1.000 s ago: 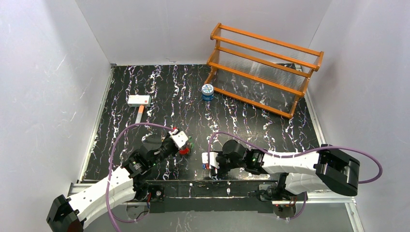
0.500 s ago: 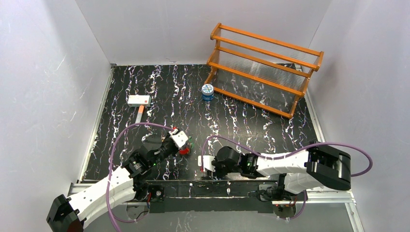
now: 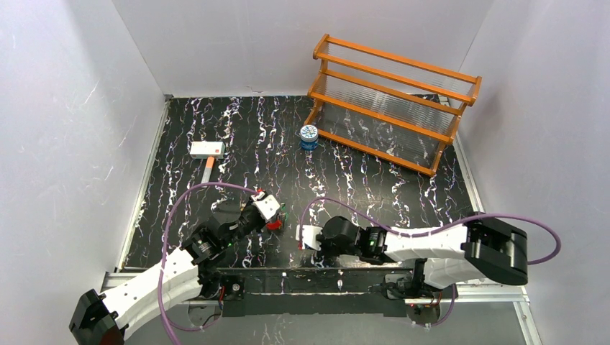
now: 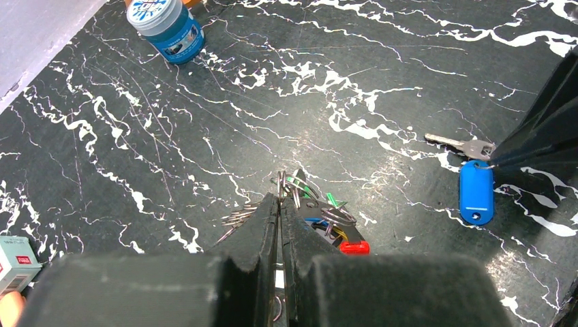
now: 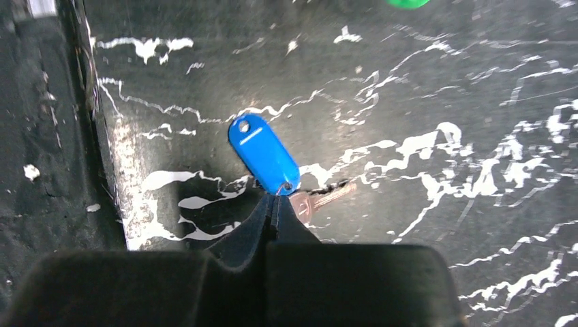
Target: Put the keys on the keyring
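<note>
Left hand (image 4: 279,203) clamped on keyring (image 4: 282,184), keys (image 4: 330,225) bunched at its tips above surface (image 4: 409,82). Right hand (image 5: 276,199) pinched shut at joint of tag (image 5: 262,153) and silver key (image 5: 324,196), hold unproven. Lift slowly, check key follows, then bring its hole to ring's split

No text legible — tin (image 4: 165,27) label blurred; box (image 4: 15,262) mark too small.

My left fingers (image 4: 253,235), pinched on the thin silvery keyring (image 4: 281,184), cover much of it and of the coloured-head keys (image 4: 332,219). My right fingers (image 5: 253,225) hide part of the plain silver key (image 5: 327,196). At twelve o'clock there, a green piece (image 5: 407,3) is cut off.
</note>
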Available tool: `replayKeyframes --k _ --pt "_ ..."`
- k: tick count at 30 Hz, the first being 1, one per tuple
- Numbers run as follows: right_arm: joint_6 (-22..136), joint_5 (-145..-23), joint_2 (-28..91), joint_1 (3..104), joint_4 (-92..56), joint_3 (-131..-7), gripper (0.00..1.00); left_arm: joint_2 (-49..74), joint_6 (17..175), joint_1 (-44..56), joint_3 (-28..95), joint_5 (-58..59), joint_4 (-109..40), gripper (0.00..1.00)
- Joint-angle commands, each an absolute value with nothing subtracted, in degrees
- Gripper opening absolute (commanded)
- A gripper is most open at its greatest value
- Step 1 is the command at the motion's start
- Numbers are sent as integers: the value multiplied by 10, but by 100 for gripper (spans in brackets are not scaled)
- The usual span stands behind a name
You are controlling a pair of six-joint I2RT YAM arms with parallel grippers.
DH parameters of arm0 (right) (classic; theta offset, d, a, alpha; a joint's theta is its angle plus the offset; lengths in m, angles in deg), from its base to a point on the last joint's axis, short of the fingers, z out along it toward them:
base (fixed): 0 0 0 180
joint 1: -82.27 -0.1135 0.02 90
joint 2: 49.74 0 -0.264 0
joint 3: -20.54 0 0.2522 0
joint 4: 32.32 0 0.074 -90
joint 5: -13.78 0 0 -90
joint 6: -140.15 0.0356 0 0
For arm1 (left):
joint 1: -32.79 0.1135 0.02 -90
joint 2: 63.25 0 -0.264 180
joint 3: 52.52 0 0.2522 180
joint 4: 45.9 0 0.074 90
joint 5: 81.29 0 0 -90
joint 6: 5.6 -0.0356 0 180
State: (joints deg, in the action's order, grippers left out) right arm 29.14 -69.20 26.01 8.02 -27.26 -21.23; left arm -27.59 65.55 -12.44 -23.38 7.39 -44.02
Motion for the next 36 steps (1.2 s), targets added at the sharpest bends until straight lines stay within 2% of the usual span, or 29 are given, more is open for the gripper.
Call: replayKeyframes --k 1,7,16,21,26,36 --pt "307 -672 188 91 -304 -218 1 -285 658 -125 -228 66 -452 0" --pt "359 -747 122 163 -312 -221 1 -282 656 -125 -231 45 -467 0" --pt "459 -862 91 270 -329 -230 1 -272 650 -126 -242 -28 -518 0" --pt "497 -996 120 330 -316 -274 1 -258 651 -126 -250 -71 -537 0" --pt "557 -1017 166 337 -329 -308 1 -248 664 -125 -263 -82 -559 0" --pt "557 -1112 242 364 -279 -391 1 -192 711 -126 -288 -110 -652 0"
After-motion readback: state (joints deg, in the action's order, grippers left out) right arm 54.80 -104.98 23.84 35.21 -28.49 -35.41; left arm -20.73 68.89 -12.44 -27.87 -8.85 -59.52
